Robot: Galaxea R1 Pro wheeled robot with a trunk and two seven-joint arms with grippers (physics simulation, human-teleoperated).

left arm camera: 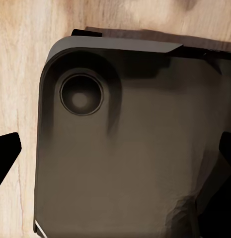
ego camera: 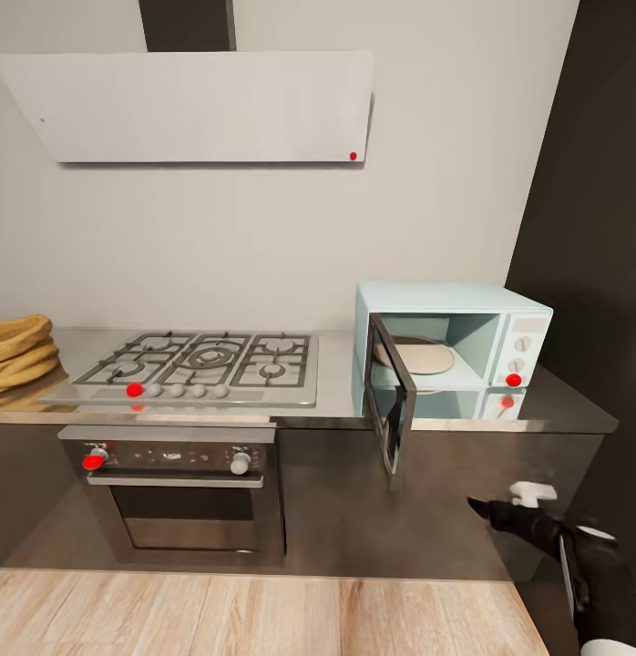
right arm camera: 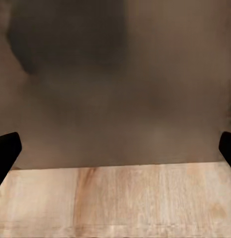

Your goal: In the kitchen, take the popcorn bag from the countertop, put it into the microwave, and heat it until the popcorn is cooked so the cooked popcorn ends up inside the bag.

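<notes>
Tan-orange ribbed popcorn sack [ego camera: 19, 353] sits at the grey steel counter's [ego camera: 336, 364] far left, nearer the left arm, while the empty, wide-open right end effector [ego camera: 509, 507] hangs below the pale-blue open-doored microwave [ego camera: 450, 351].

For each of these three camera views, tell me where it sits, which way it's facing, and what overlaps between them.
Head view: on the robot's head, facing the countertop, hob and open microwave; right end effector shows.
Left wrist view: looks down at the robot's dark base over wood floor; fingertips show.
Right wrist view: faces a dark cabinet front and floor; fingertips show.
All share the wood floor.
</notes>
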